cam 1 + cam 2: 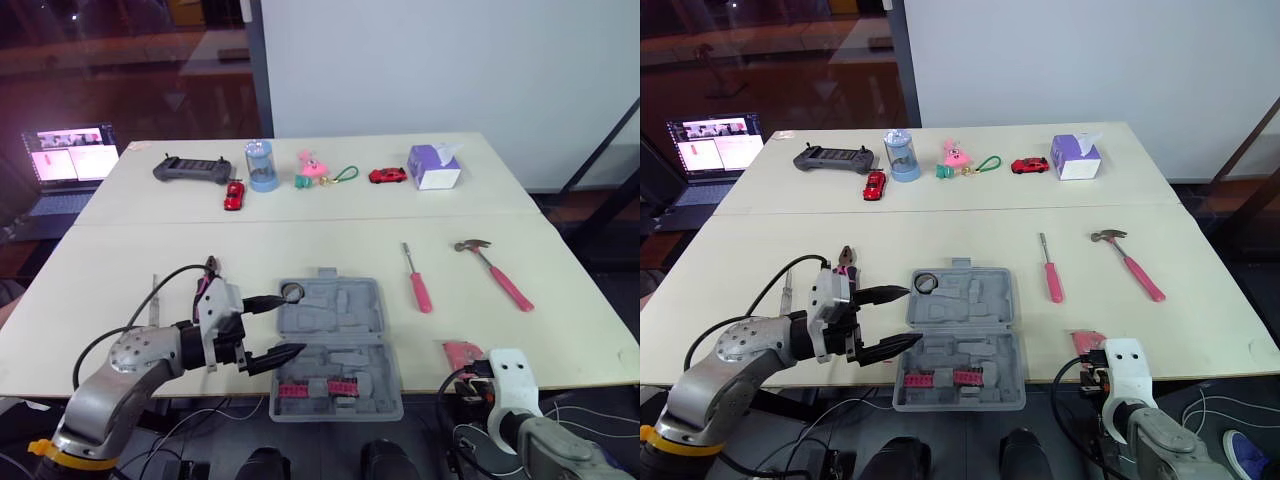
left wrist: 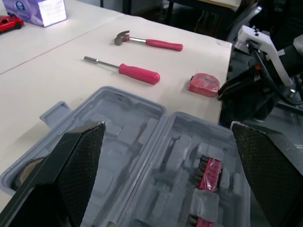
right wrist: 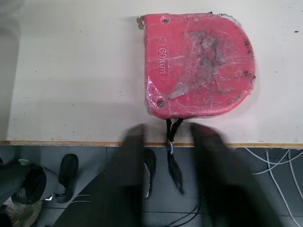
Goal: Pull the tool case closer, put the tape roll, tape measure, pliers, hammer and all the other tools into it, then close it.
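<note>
Left end effector (image 1: 280, 328) hovers wide open at the left rim of the grey tool case (image 1: 335, 320), which lies open at the near tabletop (image 1: 300, 240) edge with the tape roll (image 1: 292, 291) inside. Right end effector (image 3: 169, 130) is spread beside the scuffed red tape measure (image 3: 196, 66). Screwdriver (image 1: 418, 280) and hammer (image 1: 495, 268) lie right of the case.

At the far side I see a controller (image 1: 192, 169), red car (image 1: 234, 195), blue jar (image 1: 261, 165), pink toy (image 1: 311, 168), second red car (image 1: 387, 176) and tissue box (image 1: 434, 167).
</note>
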